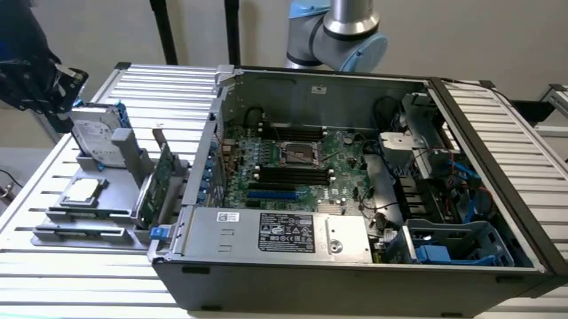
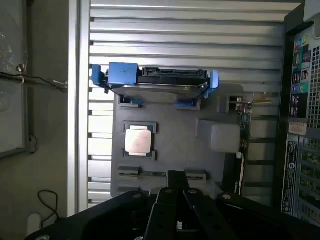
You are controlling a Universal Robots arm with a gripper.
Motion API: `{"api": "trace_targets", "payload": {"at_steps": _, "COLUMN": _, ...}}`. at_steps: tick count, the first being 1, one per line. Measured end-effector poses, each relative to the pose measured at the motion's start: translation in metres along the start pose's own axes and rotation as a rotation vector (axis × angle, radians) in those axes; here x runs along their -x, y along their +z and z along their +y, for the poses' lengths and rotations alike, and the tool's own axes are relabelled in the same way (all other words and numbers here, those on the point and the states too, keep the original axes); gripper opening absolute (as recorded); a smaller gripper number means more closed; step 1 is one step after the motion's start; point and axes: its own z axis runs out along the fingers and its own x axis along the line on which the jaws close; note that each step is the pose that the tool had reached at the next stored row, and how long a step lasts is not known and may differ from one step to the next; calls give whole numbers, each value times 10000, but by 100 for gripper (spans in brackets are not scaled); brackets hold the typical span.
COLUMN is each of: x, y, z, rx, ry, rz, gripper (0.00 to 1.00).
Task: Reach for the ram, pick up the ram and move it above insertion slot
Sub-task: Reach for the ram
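The ram (image 2: pixel 162 174) is a thin green stick standing on edge in the front clips of a grey holder tray (image 2: pixel 175 150). My gripper (image 2: pixel 175 179) hangs well above it with its dark fingers pressed together and nothing between them. In the exterior view the gripper (image 1: pixel 36 83) is a dark mass at the upper left, high over the tray, and the ram (image 1: pixel 80 231) lies at the tray's near end. The insertion slot (image 1: pixel 293 174) is one of several parallel black sockets on the motherboard inside the open case.
The tray also carries a silver hard drive in a blue caddy (image 2: pixel 155 80), a processor (image 2: pixel 138 140) and a green expansion card (image 2: pixel 244 125). The open computer case (image 1: pixel 355 259) stands to the exterior view's right of the tray. The ribbed metal table (image 1: pixel 53 279) ends at the left.
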Motion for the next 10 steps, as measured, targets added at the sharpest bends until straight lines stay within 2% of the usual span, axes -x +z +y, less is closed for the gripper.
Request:
{"api": "trace_targets", "payload": {"at_steps": 8, "x": -6, "y": 43, "z": -361, "rx": 1, "ry": -1, "rz": 7, "gripper": 11}}
{"api": "trace_targets", "payload": {"at_steps": 10, "x": -7, "y": 54, "z": -405, "rx": 0, "ry": 0, "rz": 12, "gripper": 11}}
